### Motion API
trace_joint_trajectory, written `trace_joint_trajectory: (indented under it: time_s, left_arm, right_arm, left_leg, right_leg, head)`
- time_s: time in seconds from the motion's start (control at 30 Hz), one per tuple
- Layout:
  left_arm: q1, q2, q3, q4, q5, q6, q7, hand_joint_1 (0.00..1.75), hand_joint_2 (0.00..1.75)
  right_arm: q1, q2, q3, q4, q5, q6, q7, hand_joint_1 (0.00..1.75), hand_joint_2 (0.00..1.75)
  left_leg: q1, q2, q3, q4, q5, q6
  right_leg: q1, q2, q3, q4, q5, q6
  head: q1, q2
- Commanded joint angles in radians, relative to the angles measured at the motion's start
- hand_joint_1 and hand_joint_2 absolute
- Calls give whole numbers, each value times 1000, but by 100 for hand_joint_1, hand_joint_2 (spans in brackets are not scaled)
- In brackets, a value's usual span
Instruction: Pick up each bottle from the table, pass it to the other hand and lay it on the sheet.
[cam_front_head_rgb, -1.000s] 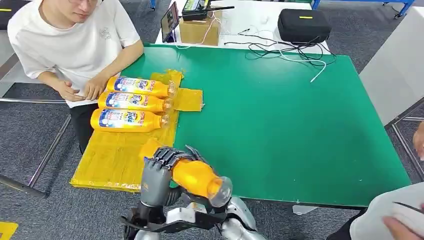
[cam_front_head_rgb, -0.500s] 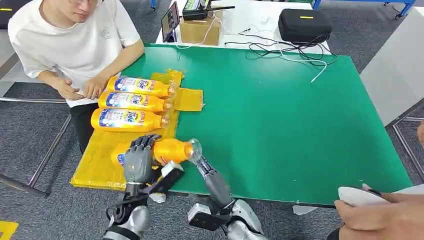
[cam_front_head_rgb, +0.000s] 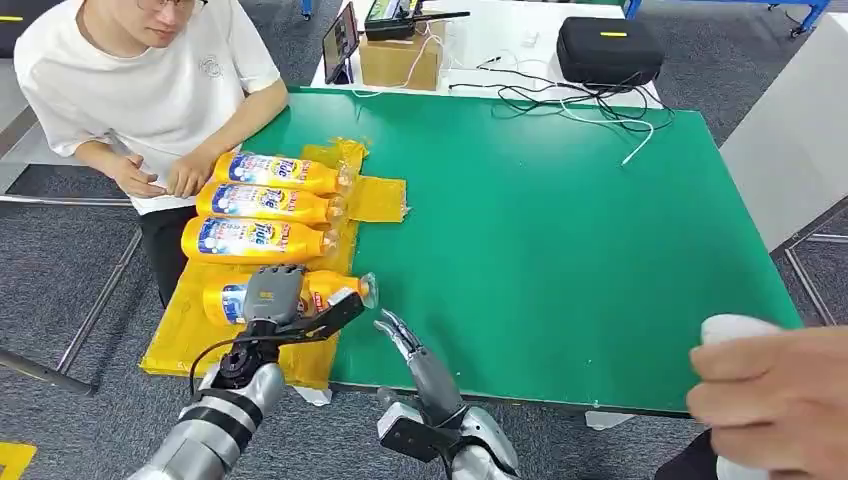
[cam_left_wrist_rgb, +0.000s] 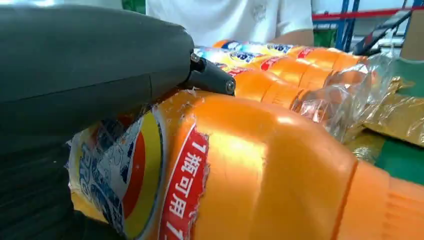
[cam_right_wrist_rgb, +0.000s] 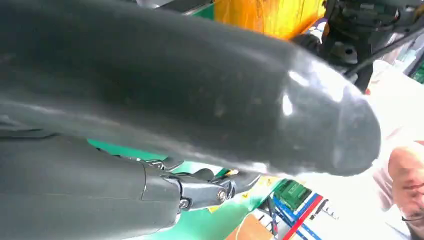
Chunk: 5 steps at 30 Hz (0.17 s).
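Note:
My left hand grips an orange bottle around its labelled middle, lying sideways over the yellow sheet just in front of the row. Whether it touches the sheet I cannot tell. Its clear cap points toward the green table. Three matching bottles lie side by side on the sheet behind it. In the left wrist view the held bottle sits under my index finger. My right hand hovers at the table's front edge, fingers stretched out and empty, a little right of the cap.
A person in a white shirt sits at the left, hands by the sheet's far end. Another person's hand holds something white at the right front corner. A box, a black case and cables sit at the back.
My left hand has carried the bottle from the front edge out over the sheet and lowered it beside the third bottle. My right hand has come away from the cap.

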Motion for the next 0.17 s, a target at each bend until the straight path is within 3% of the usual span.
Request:
trace_joint_trajectory:
  time_s: [0.03, 0.07, 0.1, 0.13, 0.17]
  left_arm:
    - [-161, 62, -88, 200, -51, -174, 15, 155, 175]
    - [-154, 60, -96, 172, -26, -214, -20, 106, 175]
    - [-142, 64, -111, 141, -7, -246, -32, 45, 175]
    - [-138, 66, -121, 130, -3, -257, -37, 9, 175]
    - [-126, 75, -145, 96, 2, -277, -34, 0, 175]
  right_arm:
    - [0, 19, -42, 16, -7, 38, -4, 0, 0]
    - [7, 22, -46, 11, -15, 39, -6, 0, 0]
    - [12, 21, -48, 8, -18, 37, -9, 0, 0]
    - [14, 21, -49, 7, -20, 37, -9, 0, 0]
    - [18, 19, -49, 7, -24, 36, -9, 0, 0]
  left_leg:
    - [4, 0, 4, 2, -2, -4]
    - [2, -1, 2, 1, 0, -2]
    - [2, -1, 3, 1, 0, -3]
    - [3, -1, 3, 1, 0, -3]
    - [1, 1, 3, 0, 0, -2]
  right_leg:
    - [4, -1, 5, 1, -2, -5]
    - [2, -2, 2, 1, 0, -3]
    - [3, -1, 3, 0, 0, -3]
    - [3, -1, 4, 1, -1, -4]
    - [2, 1, 3, 0, 0, -2]
  head:
    - [0, 0]
    - [0, 0]
    - [0, 0]
    - [0, 0]
    - [0, 0]
